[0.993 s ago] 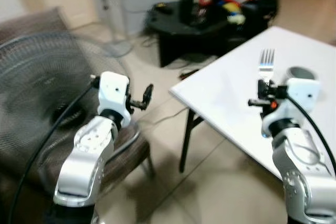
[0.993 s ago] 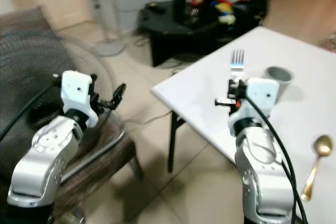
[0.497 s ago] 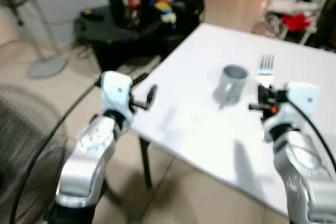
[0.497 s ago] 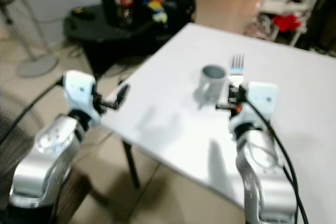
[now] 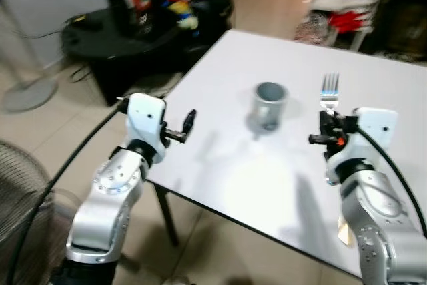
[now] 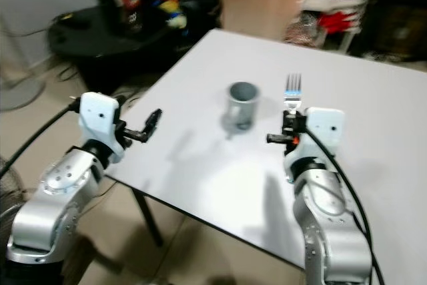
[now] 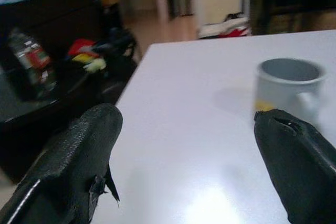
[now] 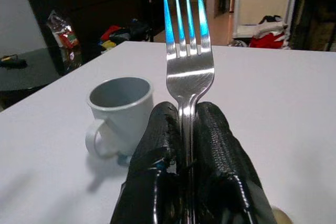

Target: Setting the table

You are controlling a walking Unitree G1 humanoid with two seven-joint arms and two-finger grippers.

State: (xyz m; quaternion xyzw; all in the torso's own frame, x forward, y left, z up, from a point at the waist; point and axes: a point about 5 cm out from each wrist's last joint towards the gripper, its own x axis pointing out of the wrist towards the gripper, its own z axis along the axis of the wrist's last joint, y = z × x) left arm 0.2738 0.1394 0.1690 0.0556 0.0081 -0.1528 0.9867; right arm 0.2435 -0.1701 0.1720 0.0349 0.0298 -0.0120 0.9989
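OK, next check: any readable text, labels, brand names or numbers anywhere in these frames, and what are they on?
None can be read.
The bottle on the dark low table has a red and white label, too blurred to read.
The grey mug shows no print, only a small yellow patch near its base in the left wrist view.
The fork in the right gripper shows no legible stamp.
The left gripper bears no marking.

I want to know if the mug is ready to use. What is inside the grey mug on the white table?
The grey mug stands upright on the white table. Its upper inner wall looks bare and grey, but the rim hides the bottom, so whether it holds anything cannot be told.
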